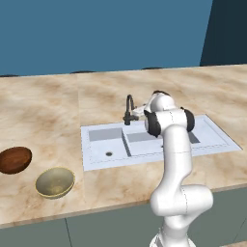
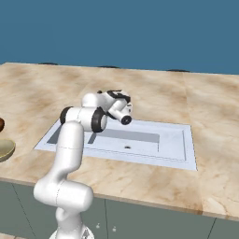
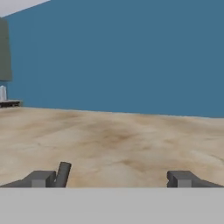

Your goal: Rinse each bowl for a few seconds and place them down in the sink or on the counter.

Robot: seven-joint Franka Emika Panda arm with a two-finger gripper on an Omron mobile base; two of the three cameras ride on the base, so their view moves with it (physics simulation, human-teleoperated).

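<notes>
Two bowls sit on the counter [image 1: 43, 111] left of the sink [image 1: 106, 140]: a dark reddish-brown bowl [image 1: 14, 160] and, nearer the front edge, a pale olive-gold bowl [image 1: 55, 182]. In the right base view both are cut off by the left edge, the brown bowl [image 2: 1, 123] above the olive-gold bowl [image 2: 5, 149]. My gripper [image 3: 113, 179] is open and empty, held level over the sink's back rim and facing the blue wall. Just inside its left fingertip [image 3: 43, 178] stands a dark rod of the faucet [image 3: 64, 173]. The dark curved faucet [image 1: 129, 110] rises beside my hand.
The sink has two white basins, the left one with a small drain [image 1: 109, 154]. Beige counter stretches behind the sink to the blue wall [image 3: 131, 57]. A grey-green cabinet [image 3: 3, 48] and a small pale object [image 3: 3, 93] stand far left in the hand view.
</notes>
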